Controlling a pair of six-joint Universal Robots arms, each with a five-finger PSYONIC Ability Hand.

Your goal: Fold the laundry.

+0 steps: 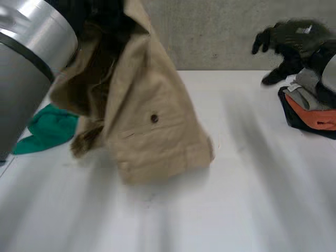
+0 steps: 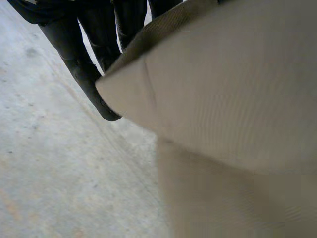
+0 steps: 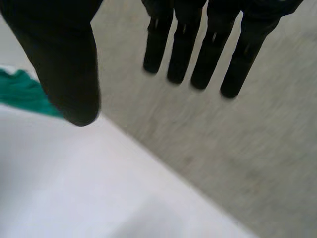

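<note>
One tan garment [image 1: 152,131] is hanging from my left hand [image 2: 79,64], up beside the grey left arm [image 1: 26,63] in the head view. Its lower end is hanging free above the white table [image 1: 236,205]. A dark button [image 1: 154,118] is showing on the side that is facing the camera.

In the left wrist view a folded edge of the garment [image 2: 237,99] is lying across the hand, covering most of it. The thumb is hidden behind the fabric there. I am therefore judging, not seeing outright, that this hand is pinching the garment at its upper edge rather than letting it drape.

My right hand [image 1: 294,39] is hovering in the air at the far right of the table, well apart from the garment. It is hanging above a pile of folded clothes [image 1: 310,107] in grey, orange and black, which is sitting at the table's right edge. This hand is spread: its fingers [image 3: 183,49] are stretching out straight side by side, with the thumb [image 3: 64,64] standing apart from them.

A green cloth [image 1: 50,128] is lying crumpled on the table at my left, behind the left arm and just beside the hanging garment. A corner of it [image 3: 20,91] is showing past the right thumb.
</note>
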